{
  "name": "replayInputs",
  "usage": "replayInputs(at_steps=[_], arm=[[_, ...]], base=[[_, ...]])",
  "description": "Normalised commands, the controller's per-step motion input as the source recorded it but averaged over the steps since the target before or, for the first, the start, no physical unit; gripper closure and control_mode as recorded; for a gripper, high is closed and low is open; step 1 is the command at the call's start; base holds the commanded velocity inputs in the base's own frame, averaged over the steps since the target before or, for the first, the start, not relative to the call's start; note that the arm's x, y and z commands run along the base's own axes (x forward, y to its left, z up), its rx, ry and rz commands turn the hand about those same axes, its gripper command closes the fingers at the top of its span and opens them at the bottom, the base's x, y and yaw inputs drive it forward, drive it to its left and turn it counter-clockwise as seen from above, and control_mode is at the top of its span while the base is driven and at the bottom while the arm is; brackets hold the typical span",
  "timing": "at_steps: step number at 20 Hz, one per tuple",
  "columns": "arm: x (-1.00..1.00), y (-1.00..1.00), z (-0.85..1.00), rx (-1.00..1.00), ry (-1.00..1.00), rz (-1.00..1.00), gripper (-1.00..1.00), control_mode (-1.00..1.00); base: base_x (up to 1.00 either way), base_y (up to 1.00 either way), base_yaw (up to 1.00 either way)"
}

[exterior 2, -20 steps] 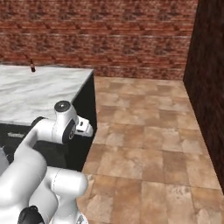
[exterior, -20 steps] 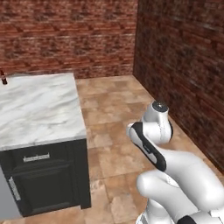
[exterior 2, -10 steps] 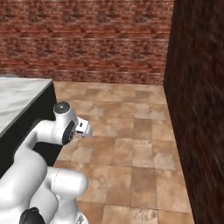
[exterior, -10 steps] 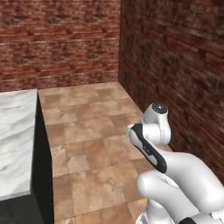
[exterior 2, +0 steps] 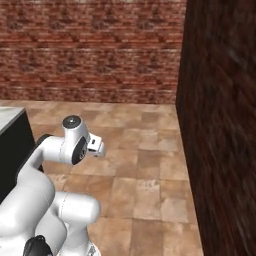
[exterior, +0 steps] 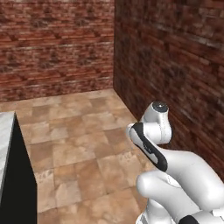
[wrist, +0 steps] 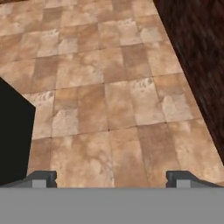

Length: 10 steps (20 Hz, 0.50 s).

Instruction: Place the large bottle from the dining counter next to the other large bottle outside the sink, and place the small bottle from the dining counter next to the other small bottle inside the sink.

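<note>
The dining counter shows as a corner: a sliver of marble top [exterior: 6, 131] over a dark base [exterior: 19, 188] at the left edge of the left base view, and the same corner [exterior 2: 11, 116] at the left of the right base view. In the hand view its dark base [wrist: 13, 140] sits at the left. My gripper [wrist: 111, 178] is open, its fingertips [wrist: 41, 178] wide apart over bare floor tiles with nothing between them. Both large bottles, both small bottles and the sink are out of view.
A brown tiled floor [exterior: 83, 144] stretches ahead to a red brick back wall [exterior: 57, 48]. A dark brick side wall [exterior 2: 220, 125] stands close on the right. My folded white arm [exterior: 153, 140] rises in front of the base.
The whole picture has swung: the camera turned right, so the counter slid to the left edge and the bottle on it left the frame. The arm's pose is unchanged.
</note>
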Motion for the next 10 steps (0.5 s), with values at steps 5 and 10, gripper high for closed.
replayInputs(at_steps=[5,10], arm=[[0.00,0.00,0.00,0.00,0.00,0.00,-1.00,1.00],[0.00,0.00,0.00,0.00,0.00,0.00,-1.00,1.00]], base=[[1.00,0.00,0.01],[1.00,-0.06,0.22]])
